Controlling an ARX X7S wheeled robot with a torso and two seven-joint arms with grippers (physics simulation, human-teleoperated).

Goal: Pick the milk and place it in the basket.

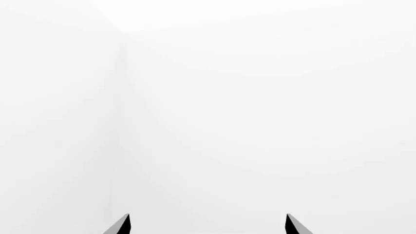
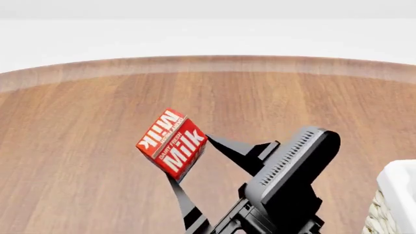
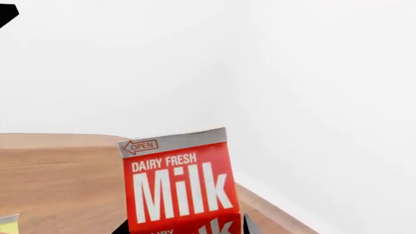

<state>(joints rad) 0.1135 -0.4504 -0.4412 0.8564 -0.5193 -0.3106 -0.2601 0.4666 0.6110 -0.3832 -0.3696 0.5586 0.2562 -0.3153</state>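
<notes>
Gripping the milk [image 2: 171, 144] near its lower part, the right gripper [image 2: 193, 170] has its two dark fingers [image 2: 227, 146] closed against the carton's opposite sides, one above right and one below it at centre frame in the head view. Held clear of the wooden table [image 2: 78, 146], the carton leans, red top toward the upper left. Such a low hold could let it pivot or slip during the swing to the basket [image 2: 393, 195], at the lower right edge. The left gripper [image 1: 208, 225] shows only two separated tips, holding nothing.
</notes>
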